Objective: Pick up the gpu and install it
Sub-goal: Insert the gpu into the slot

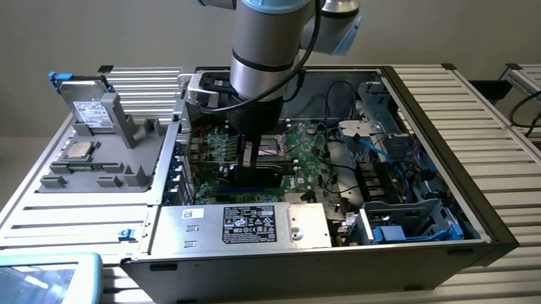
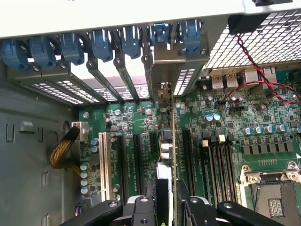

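Note:
My gripper (image 2: 167,207) is down inside the open computer case (image 1: 473,209), shut on the gpu (image 2: 165,141). The card stands on edge between my fingers (image 2: 141,209), over the expansion slots of the green motherboard (image 2: 225,127). Its silver end bracket (image 2: 163,92) lies against the case's rear wall, in line with an uncovered slot opening. Whether its lower edge sits in a slot is hidden. In the exterior view my gripper (image 1: 253,166) hangs over the motherboard (image 1: 313,152) near the case's left wall, with the gpu's black block (image 1: 263,172) under it.
Slot covers with blue clips (image 2: 101,42) line the rear wall. The CPU socket (image 2: 273,193), memory slots (image 2: 221,160), red and black wires (image 2: 256,75) and a yellow cable (image 2: 61,150) lie around. A power supply (image 1: 253,225) and drive cage (image 1: 410,221) fill the near side. A grey fixture (image 1: 93,149) stands outside.

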